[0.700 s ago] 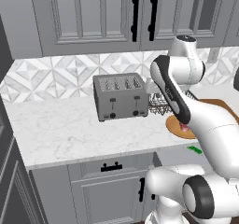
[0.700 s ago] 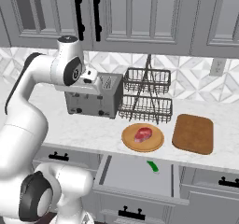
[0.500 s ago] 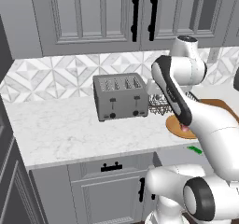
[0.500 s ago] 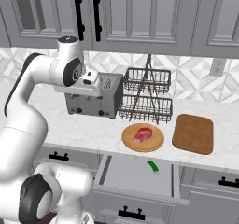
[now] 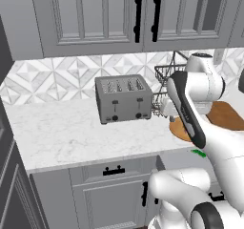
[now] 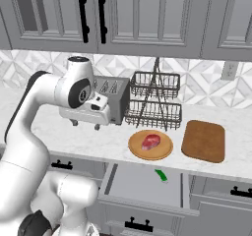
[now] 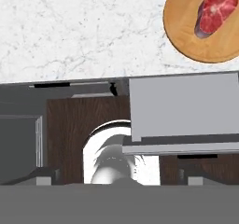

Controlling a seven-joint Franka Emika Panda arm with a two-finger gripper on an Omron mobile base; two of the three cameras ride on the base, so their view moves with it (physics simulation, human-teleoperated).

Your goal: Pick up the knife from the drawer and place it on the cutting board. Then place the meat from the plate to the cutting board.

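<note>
The knife [image 6: 161, 175] with its green handle lies in the open grey drawer [image 6: 138, 186] under the counter, and its green handle also peeks out past my arm [image 5: 198, 152]. The meat [image 6: 151, 141] sits on the round wooden plate [image 6: 138, 149], which stands left of the brown cutting board [image 6: 203, 140]. My gripper [image 6: 86, 125] hangs open and empty over the counter in front of the toaster, well left of the plate. In the hand view the gripper [image 7: 121, 176] points down, with the drawer [image 7: 186, 106] lower right and the plate [image 7: 186, 41] with the meat [image 7: 215, 15] at the upper right.
A silver toaster [image 6: 112, 96] stands just behind the hand. A wire dish rack [image 6: 152, 104] is behind the plate. Grey wall cabinets hang above the counter. The pulled-out drawer juts past the counter edge below the plate.
The hand has come down and a little back in front of the toaster. Its jaws stay open. Knife, meat, plate and board have not moved.
</note>
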